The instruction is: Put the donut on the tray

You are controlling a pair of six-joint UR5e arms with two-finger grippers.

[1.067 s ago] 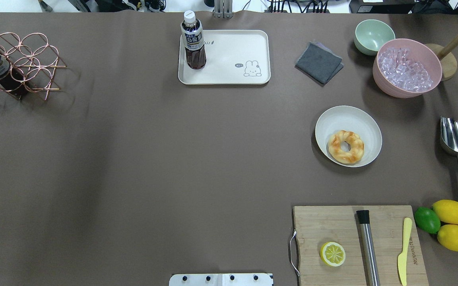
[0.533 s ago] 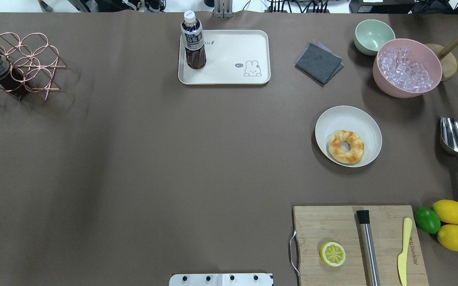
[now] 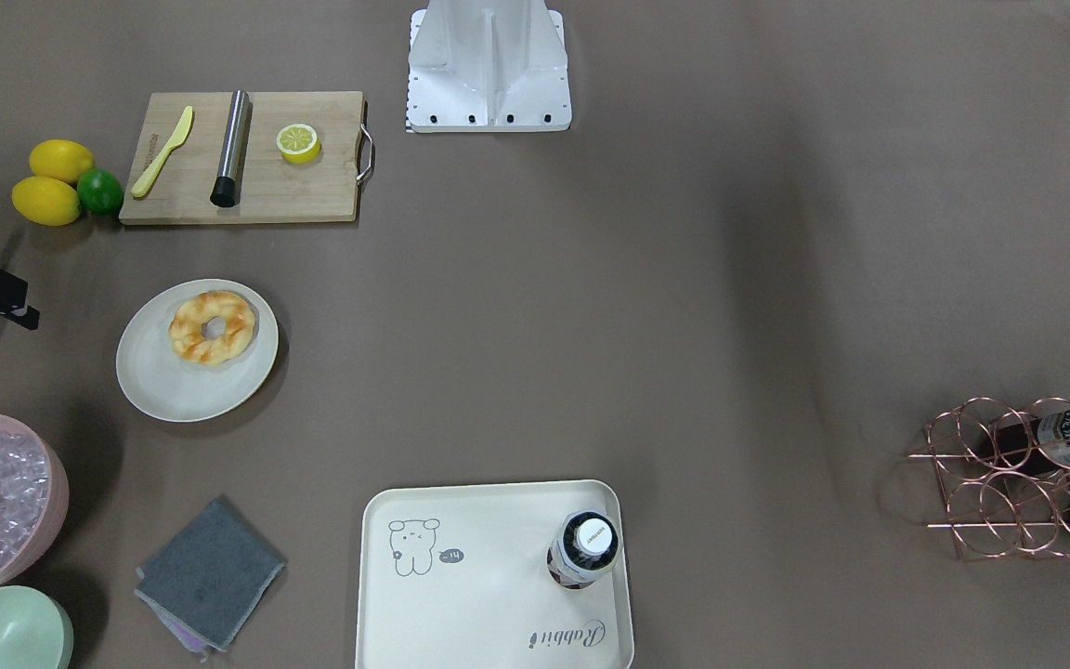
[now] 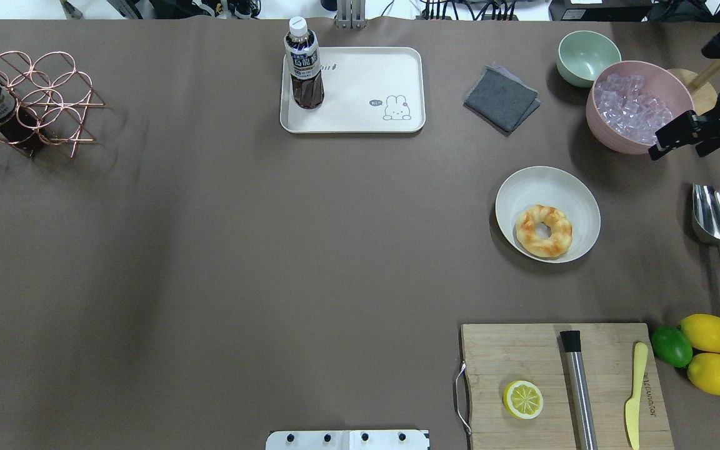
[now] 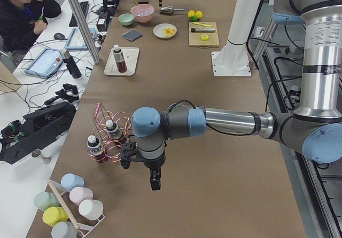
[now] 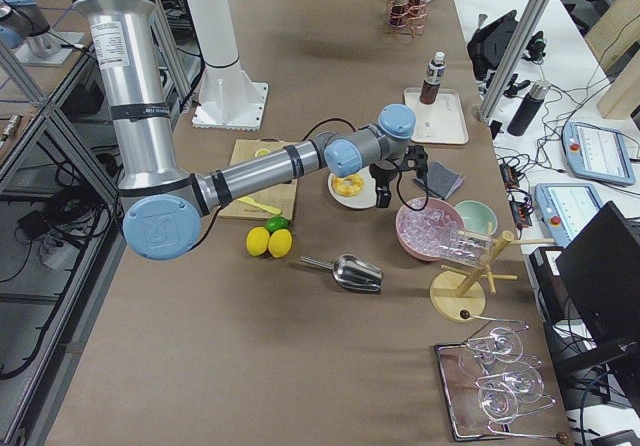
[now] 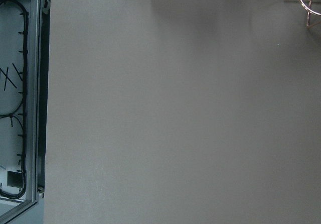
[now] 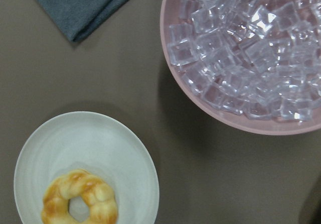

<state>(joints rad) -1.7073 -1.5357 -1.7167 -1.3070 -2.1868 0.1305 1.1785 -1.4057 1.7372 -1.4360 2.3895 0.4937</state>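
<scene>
arms: left arm (image 5: 230, 121), right arm (image 6: 250, 176), silver tubes, grey joint housings | joint caps (image 5: 145, 123): round, light blue | cable (image 5: 181, 101): thin, black, looped beside the wrist | left end effector (image 5: 155, 182), right end effector (image 6: 382, 198): black | base plate (image 3: 489, 88): white, dark bolts along one edge

The right gripper (image 4: 666, 142), dark at the far-right edge, and the small left gripper (image 5: 154, 180): jaws unreadable.
</scene>
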